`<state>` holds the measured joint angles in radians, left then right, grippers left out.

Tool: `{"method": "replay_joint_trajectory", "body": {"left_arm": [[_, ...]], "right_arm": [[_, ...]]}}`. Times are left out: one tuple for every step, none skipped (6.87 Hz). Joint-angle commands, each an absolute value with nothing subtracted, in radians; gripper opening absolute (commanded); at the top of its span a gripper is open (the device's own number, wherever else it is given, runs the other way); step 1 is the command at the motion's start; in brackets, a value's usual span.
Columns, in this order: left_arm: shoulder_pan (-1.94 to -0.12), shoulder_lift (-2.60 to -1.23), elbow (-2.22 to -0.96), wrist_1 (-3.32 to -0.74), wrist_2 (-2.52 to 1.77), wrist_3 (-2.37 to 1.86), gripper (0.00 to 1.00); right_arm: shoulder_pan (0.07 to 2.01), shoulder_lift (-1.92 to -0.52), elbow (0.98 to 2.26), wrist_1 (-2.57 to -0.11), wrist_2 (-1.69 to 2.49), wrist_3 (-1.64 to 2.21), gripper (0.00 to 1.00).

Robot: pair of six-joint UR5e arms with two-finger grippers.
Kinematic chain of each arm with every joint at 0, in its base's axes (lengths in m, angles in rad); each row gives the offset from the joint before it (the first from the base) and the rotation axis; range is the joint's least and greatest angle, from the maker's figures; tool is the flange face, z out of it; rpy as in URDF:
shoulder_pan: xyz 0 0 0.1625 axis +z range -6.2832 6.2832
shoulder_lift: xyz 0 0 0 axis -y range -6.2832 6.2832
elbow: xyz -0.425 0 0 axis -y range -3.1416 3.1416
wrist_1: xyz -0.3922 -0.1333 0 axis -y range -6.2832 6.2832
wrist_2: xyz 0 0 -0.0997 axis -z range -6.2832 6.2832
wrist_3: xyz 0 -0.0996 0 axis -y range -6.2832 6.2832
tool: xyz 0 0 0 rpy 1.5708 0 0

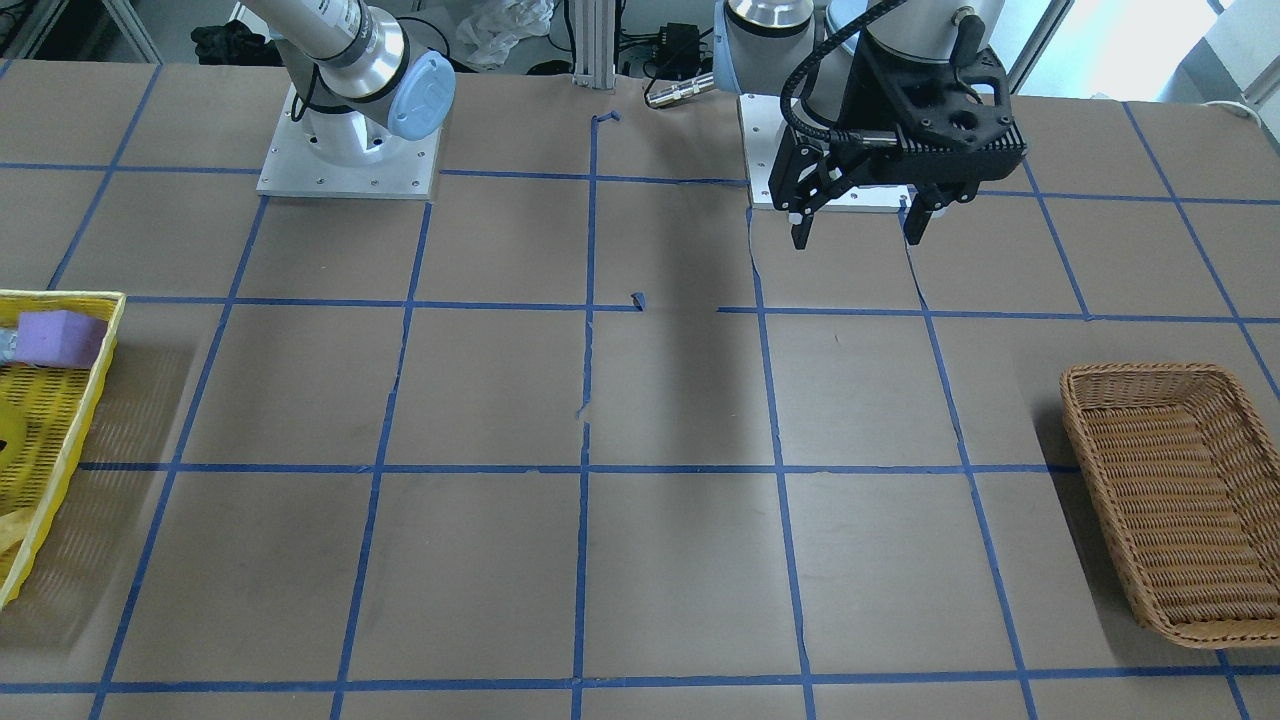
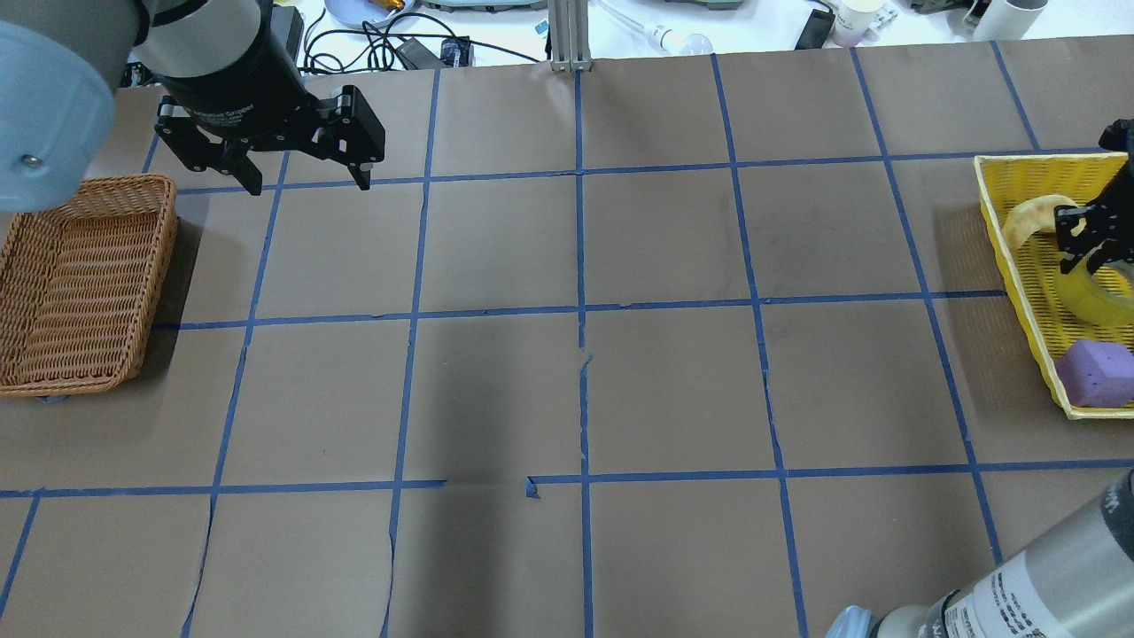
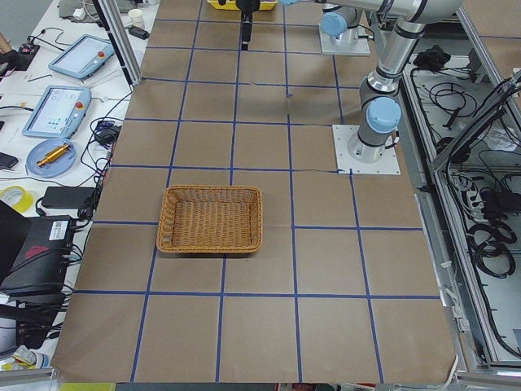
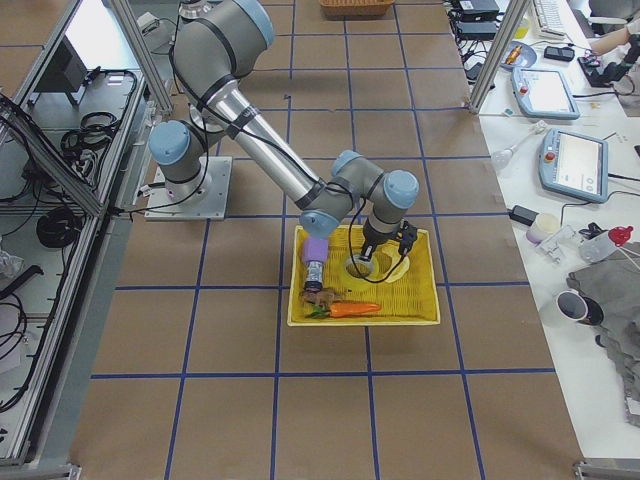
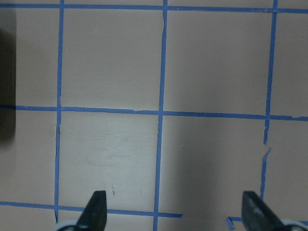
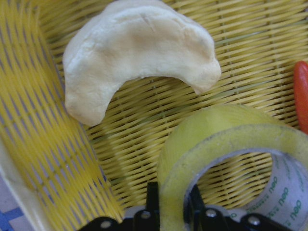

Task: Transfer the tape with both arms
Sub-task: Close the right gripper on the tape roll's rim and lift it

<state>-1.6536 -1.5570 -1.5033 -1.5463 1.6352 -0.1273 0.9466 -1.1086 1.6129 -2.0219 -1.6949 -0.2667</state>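
Evidently the grasp was the step in hand. The thick roll of translucent yellow packing tape with a white inner core was lying in the yellow woven plastic basket at the robot's right end of the brown-papered worktop. It was placed between a pale crescent-shaped lump and a purple sponge block, with an orange carrot-like piece just beside it.

The black right gripper was low inside that basket. Its jaws were straddling the tape roll's wall, one inside the core and one outside, and were judged to be pinching it. Firm contact could not be confirmed from the wrist view.

The black left gripper was held above bare worktop near the brown wicker basket, its jaws spread wide with nothing between them.

For the step to be done well, the pinch was best made firm before any lift. Only a thin wall was caught, so the tape roll could be expected to swing or slip. A straight upward lift was called for, so that the yellow basket's rim and the crescent lump would not be snagged. The tape roll was then best carried toward mid-worktop with its free side turned outward, so that it could be taken by the spread left jaws without the two grippers being crowded together.
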Motion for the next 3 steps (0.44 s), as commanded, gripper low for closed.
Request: {"method": "replay_joint_trajectory", "body": {"left_arm": [[-1.654, -1.557, -1.503, -1.546, 1.635, -0.127, 1.0], [-1.654, -1.557, -1.505, -1.546, 1.635, -0.127, 1.0], [-1.654, -1.557, -1.505, -1.546, 1.635, -0.127, 1.0]], "right_arm": [[0.994, -1.248, 1.605, -1.92, -1.688, -0.267, 0.0], [1.109, -1.308, 1.603, -1.916, -1.698, -0.243, 0.0], [1.265, -1.343, 1.595, -1.898, -1.721, -0.128, 0.0]]}}
